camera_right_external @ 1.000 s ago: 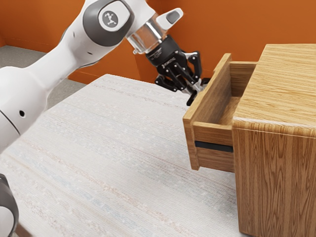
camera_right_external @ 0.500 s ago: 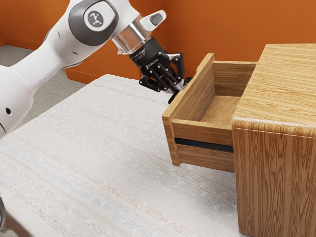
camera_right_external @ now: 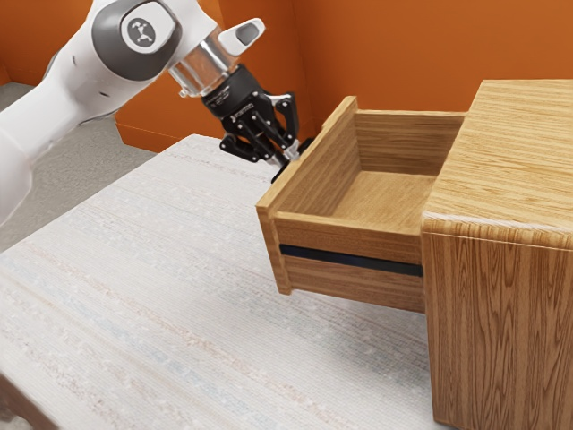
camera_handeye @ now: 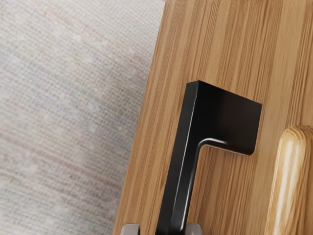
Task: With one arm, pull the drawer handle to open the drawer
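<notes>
Out comes the drawer (camera_right_external: pixel 358 193), slid further toward the left of the frame than half a second ago, and the arm (camera_right_external: pixel 81 63) has drawn back with it into the upper left corner. The drawer now hangs well out of the wooden cabinet (camera_right_external: pixel 510 269) at the right, its bare inside open to view above the pale table (camera_right_external: pixel 161 287). The black gripper (camera_right_external: pixel 294 154) sits tight against the drawer's front face, at centre top, before the orange wall (camera_right_external: pixel 403 45). From the wrist view, the black handle (camera_handeye: pixel 195 147) runs along the wood grain, and two grey pads (camera_handeye: pixel 129 229) flank its bar from both sides: the gripper is clamped on the handle.
</notes>
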{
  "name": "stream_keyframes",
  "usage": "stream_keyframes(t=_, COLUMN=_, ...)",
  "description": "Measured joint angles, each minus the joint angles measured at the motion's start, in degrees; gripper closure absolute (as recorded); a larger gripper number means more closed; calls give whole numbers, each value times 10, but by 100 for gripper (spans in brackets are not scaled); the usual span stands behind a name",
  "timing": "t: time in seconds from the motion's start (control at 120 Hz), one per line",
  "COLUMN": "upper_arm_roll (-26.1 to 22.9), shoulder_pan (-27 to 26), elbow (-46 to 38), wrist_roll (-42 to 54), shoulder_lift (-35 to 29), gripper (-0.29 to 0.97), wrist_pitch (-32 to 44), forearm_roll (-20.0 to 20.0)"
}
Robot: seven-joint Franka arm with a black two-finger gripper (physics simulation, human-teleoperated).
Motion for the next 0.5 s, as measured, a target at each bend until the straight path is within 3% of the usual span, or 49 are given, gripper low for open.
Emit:
stream_keyframes(t=0.3, upper_arm_roll=31, shoulder_pan=1, elbow=-6, wrist_roll=11, shoulder_lift=-9, gripper=68, wrist_pitch=-2, forearm_roll=-1)
stream_keyframes(t=0.5, upper_arm_roll=87, shoulder_pan=-2, elbow=-3, wrist_roll=16, shoulder_lift=-86, gripper=32, wrist_pitch=-29, forearm_roll=0)
